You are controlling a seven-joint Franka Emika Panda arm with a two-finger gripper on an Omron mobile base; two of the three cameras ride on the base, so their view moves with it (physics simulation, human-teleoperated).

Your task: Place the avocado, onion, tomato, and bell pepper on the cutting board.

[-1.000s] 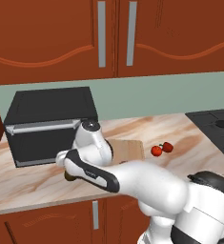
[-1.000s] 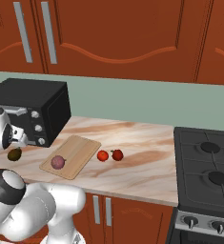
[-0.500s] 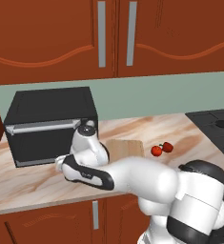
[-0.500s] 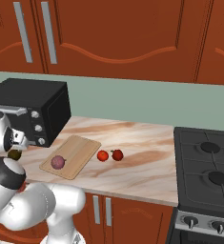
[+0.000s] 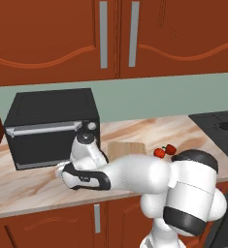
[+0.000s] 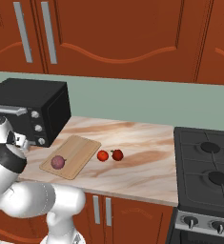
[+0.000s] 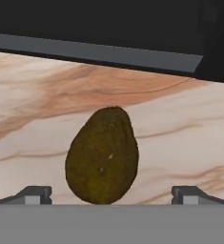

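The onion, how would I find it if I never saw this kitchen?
Find the black microwave oven on the marble counter. Beside it lies a flat tan wooden cutting board; the dull purplish round onion sits on it alone, paler than the two red ones nearby.

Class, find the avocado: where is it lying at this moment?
In the hand view the avocado lies on the marble counter, just in front of the black microwave, centred between the open claw tips.
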